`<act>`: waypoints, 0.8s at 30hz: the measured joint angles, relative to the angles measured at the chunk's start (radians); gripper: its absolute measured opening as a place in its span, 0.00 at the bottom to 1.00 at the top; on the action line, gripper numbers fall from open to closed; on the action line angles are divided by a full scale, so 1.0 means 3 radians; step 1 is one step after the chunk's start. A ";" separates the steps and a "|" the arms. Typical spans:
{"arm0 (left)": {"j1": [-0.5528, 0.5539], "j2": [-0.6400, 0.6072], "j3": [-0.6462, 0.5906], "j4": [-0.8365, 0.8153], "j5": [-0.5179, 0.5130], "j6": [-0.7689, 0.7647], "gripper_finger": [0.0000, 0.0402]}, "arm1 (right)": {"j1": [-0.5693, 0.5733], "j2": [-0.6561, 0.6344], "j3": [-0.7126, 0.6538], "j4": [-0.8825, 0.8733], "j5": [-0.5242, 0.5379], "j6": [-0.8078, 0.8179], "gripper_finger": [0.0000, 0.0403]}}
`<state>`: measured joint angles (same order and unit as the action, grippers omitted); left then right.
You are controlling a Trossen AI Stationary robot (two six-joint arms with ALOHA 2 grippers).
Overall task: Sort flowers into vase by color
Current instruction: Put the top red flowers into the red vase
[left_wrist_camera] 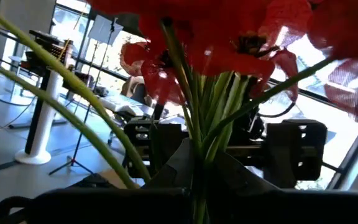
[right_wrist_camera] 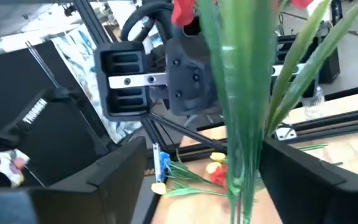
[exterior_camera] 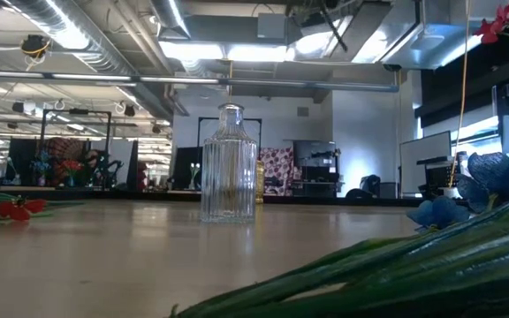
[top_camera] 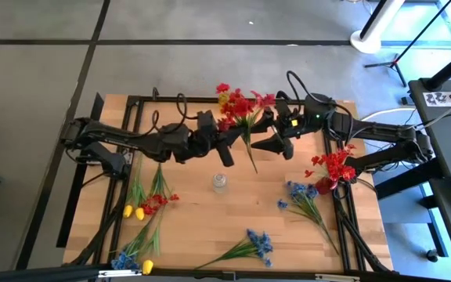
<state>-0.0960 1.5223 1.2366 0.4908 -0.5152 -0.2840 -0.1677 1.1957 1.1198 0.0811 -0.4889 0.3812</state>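
A bunch of red flowers [top_camera: 241, 104] on green stems [top_camera: 251, 157] hangs in the air over the far middle of the table, between both arms. My left gripper [top_camera: 237, 135] comes from the left and is shut on the stems. My right gripper [top_camera: 263, 143] comes from the right and is open. Its fingers [right_wrist_camera: 104, 180] stand on either side of the stems [right_wrist_camera: 241, 155] without touching them. A clear glass vase [top_camera: 220, 182] stands upright on its base at mid-table, near of the bunch; it also shows in the low view [exterior_camera: 229, 166]. My left gripper pinches the bundled green stems [left_wrist_camera: 197, 183] just below the red blossoms, between its two fingers. The fingers come roughly level from the table's left and lie across the stems. The bunch is lifted clear of the table, blossoms toward the far edge and stem ends toward the near side.
Another red bunch [top_camera: 333, 166] sits at the right edge. Blue sprigs lie at right [top_camera: 300, 196] and at the near middle [top_camera: 255, 244]. Red and yellow sprigs [top_camera: 143, 205] and blue and yellow ones [top_camera: 128, 260] lie at near left. Black frame rails edge the table.
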 joint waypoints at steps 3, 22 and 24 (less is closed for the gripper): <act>0.0000 -0.0001 0.0003 0.0027 0.0034 0.0000 0.03 | -0.0004 -0.0006 0.0000 0.0001 0.0034 -0.0066 0.62; -0.0037 -0.0001 0.0003 0.0087 0.0169 0.0017 0.03 | -0.0006 0.0010 0.0000 -0.0096 0.0344 -0.0037 0.69; -0.0022 -0.0001 0.0003 0.0078 0.0169 0.0020 0.03 | -0.0006 0.0091 0.0000 -0.0069 0.0318 0.0032 0.72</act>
<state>-0.1026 1.5219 1.2373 0.5142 -0.4644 -0.2780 -0.1696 1.2229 1.1198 0.0605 -0.3935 0.3909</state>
